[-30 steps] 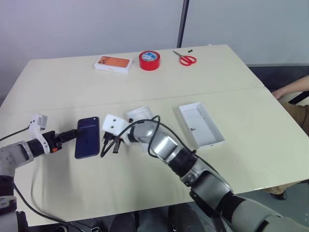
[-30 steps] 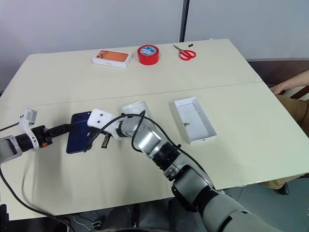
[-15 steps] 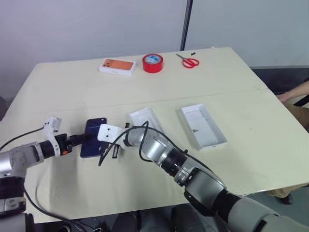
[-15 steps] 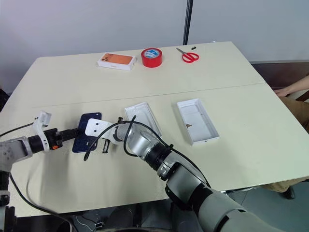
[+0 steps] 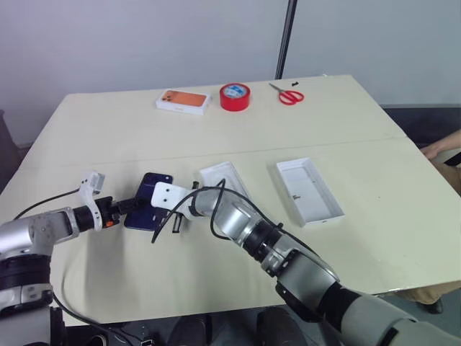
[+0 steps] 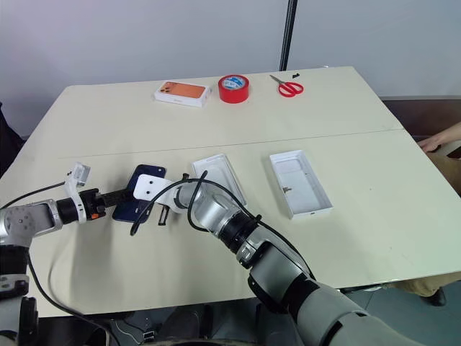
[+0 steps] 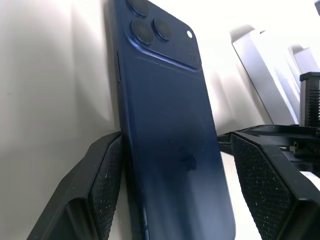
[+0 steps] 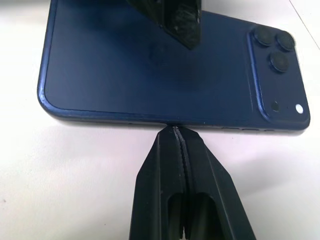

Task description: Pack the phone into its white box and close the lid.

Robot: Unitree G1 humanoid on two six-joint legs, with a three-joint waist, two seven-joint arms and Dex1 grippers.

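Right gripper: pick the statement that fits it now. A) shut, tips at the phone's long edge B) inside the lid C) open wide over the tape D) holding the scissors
A: the right gripper has its fingers pressed together, their tips against the long edge of the phone.

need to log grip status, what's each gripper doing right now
Left gripper: jaws open astride the phone.
Right gripper: jaws shut, empty, tips at the phone's edge.

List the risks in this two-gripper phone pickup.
1. The shut right gripper meets the phone only at its thin edge; it may slip over or under.
2. The left gripper straddles the phone with open fingers; closing off-centre could skid it across the table.
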